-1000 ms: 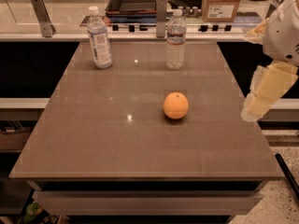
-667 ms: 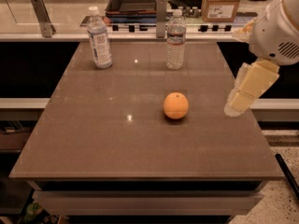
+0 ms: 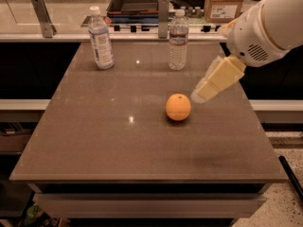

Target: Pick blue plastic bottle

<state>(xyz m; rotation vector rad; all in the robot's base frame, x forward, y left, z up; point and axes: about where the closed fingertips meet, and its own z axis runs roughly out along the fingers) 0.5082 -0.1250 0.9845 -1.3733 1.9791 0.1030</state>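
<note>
The arm [image 3: 265,27] is cut off at the upper right. The gripper [image 3: 200,96] holds nothing, and it looks open, but how far can't be judged. It has moved in from the right edge of the table [image 3: 94,145] to just beside the orange [image 3: 178,107]. The blue plastic bottle [image 3: 100,39] stands near the far-left corner.

The single camera looks down from a raised spot at the near edge of the table [image 3: 94,141] and faces the counter [image 3: 71,18] along the frame's top. The tabletop fills most of the picture. The gripper [image 3: 200,96] hangs right of centre.
</note>
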